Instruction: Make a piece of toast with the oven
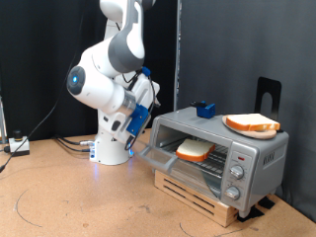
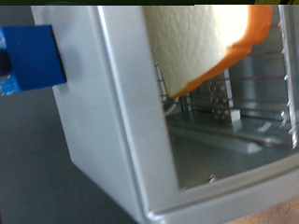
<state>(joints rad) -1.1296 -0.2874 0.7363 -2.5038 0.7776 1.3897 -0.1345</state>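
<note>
The silver oven (image 1: pixel 247 158) stands on a wooden pallet at the exterior view's right, with its door (image 1: pixel 158 156) hanging open toward the arm. One piece of toast (image 1: pixel 195 150), pale with an orange-brown crust, sits in the oven's open mouth at rack height. In the wrist view this slice (image 2: pixel 210 47) fills the upper part, inside the oven's silver frame (image 2: pixel 121 140). My gripper (image 1: pixel 148 136) hovers just outside the open door, to the slice's left in the exterior view. Its fingers are hidden in both views, so any contact with the slice cannot be seen.
A second bread slice (image 1: pixel 252 123) lies on the oven's roof, beside a small blue block (image 1: pixel 205 109) (image 2: pixel 33 56). The pallet (image 1: pixel 202 195) rests on a brown table. Cables and a white box (image 1: pixel 18 145) lie at the exterior view's left. A black stand (image 1: pixel 269 94) rises behind the oven.
</note>
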